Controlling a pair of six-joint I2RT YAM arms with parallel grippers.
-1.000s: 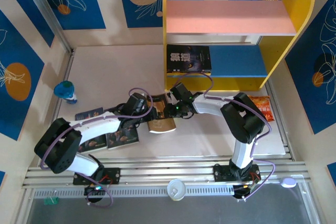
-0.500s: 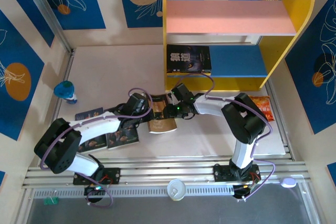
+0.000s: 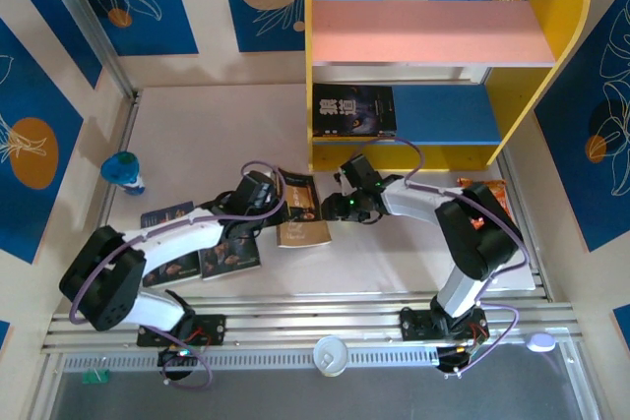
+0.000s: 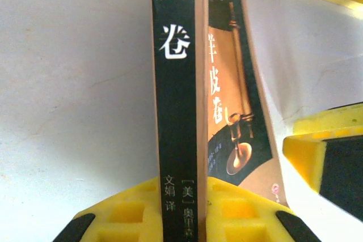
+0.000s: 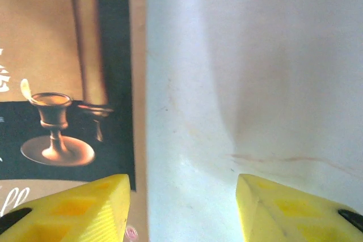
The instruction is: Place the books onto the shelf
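Observation:
My left gripper (image 3: pixel 279 207) (image 4: pixel 182 199) is shut on the spine end of a brown book (image 3: pixel 303 215) (image 4: pixel 177 77) with a scroll and a lamp on its cover. The book lies tilted, cover up, its spine edge raised between the yellow pads. Just right of the book, my right gripper (image 3: pixel 331 209) (image 5: pixel 183 208) is open over bare table, with the book's cover (image 5: pixel 62 77) at its left finger. Other dark books (image 3: pixel 197 248) lie flat on the table under my left arm. One dark book (image 3: pixel 354 110) lies on the blue lower board of the shelf (image 3: pixel 433 31).
An orange snack packet (image 3: pixel 492 202) lies by the shelf's right foot. A small blue figure (image 3: pixel 124 171) stands at the table's left side. A white cup (image 3: pixel 332 354) sits on the front rail. The shelf's yellow front edge (image 3: pixel 394 157) is close behind both grippers.
My left gripper has shut on the brown book's spine. My right gripper has opened and drawn back to the right, off the book.

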